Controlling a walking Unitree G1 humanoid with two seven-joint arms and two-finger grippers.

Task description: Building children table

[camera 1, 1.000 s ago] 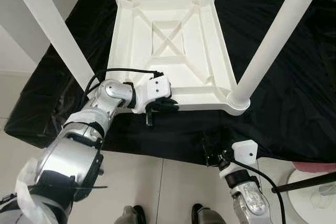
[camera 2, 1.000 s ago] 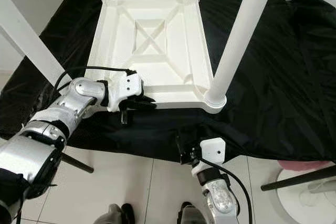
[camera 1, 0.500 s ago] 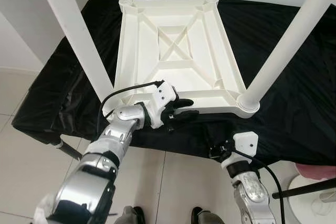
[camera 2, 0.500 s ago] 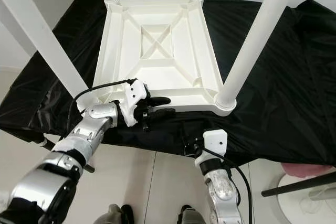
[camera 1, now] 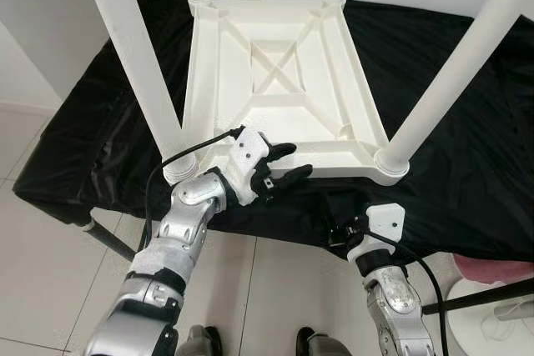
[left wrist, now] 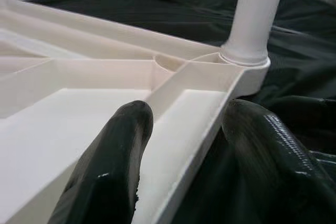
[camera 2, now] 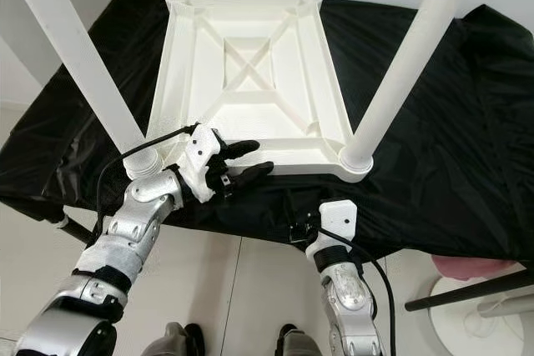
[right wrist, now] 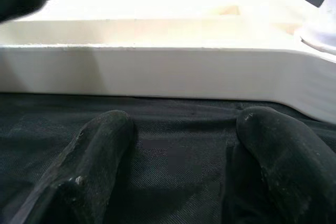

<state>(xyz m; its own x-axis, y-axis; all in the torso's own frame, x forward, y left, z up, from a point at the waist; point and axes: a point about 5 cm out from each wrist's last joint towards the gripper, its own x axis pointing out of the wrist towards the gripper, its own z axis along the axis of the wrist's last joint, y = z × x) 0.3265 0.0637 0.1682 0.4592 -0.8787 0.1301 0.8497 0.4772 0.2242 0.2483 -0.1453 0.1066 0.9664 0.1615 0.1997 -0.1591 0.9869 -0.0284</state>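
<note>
Left eye view: black cloth (camera 1: 467, 147) spread over a raised surface, tiled floor (camera 1: 50, 289) below.
Children table (camera 1: 279, 81): upside down on the cloth, four white legs (camera 1: 133, 47) pointing up.
Left gripper (camera 1: 282, 164): jaws apart, straddling the near rim, one finger (left wrist: 113, 171) inside, the other outside.
Right gripper (right wrist: 173, 166): fingers spread, low over the cloth, short of the rim.
Feet (camera 1: 204, 343): at the bottom edge.

The white children's table (camera 2: 250, 81) lies upside down on a black cloth (camera 2: 434, 139), four legs pointing up. The left gripper (camera 2: 238, 164), fingers spread, straddles the near rim of the tabletop close to the near-left leg (camera 2: 79, 56). The right gripper (camera 2: 292, 223) sits at the cloth's near edge, below the near-right leg (camera 2: 405, 60).
</note>
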